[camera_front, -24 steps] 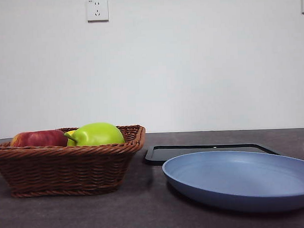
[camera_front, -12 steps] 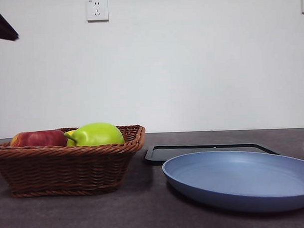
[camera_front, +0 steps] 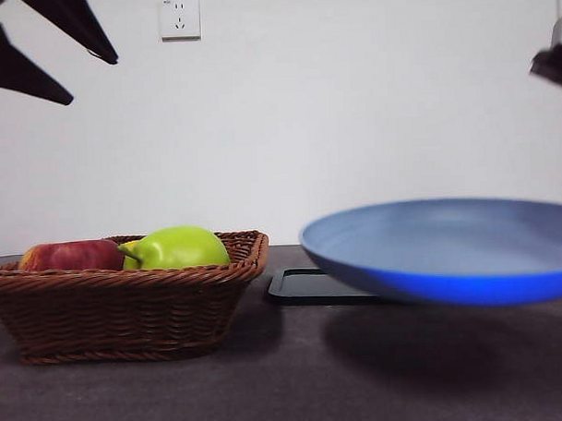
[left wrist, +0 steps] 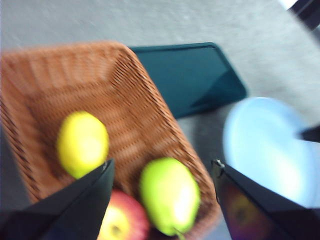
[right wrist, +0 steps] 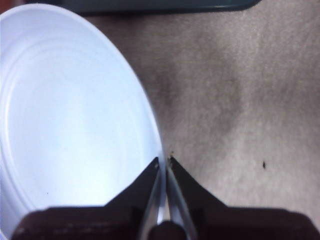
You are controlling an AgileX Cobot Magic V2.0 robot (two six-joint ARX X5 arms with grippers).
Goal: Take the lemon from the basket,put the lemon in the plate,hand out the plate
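Observation:
In the left wrist view the yellow lemon [left wrist: 82, 144] lies in the brown wicker basket [left wrist: 150, 107], beside a green fruit [left wrist: 170, 195] and a red apple [left wrist: 122, 225]. My left gripper [left wrist: 163, 164] hangs open above the basket, holding nothing. It shows as two spread black jaws at the front view's top left [camera_front: 49, 48]. From the front only a sliver of lemon [camera_front: 130, 245] peeks out behind the green fruit. The blue plate [camera_front: 439, 251] hovers above the table, roughly level. My right gripper [right wrist: 164, 161] is shut on the plate's [right wrist: 75, 125] rim.
A flat black tray [camera_front: 307, 285] lies on the dark table behind and under the raised plate, right of the basket [camera_front: 127, 304]. The green fruit [camera_front: 181, 248] and red apple [camera_front: 70, 257] rise above the basket rim. A white wall stands behind.
The plate has risen off the table, held by the right gripper, which has entered at the right edge. The left gripper has come further into view at the top left, jaws spread.

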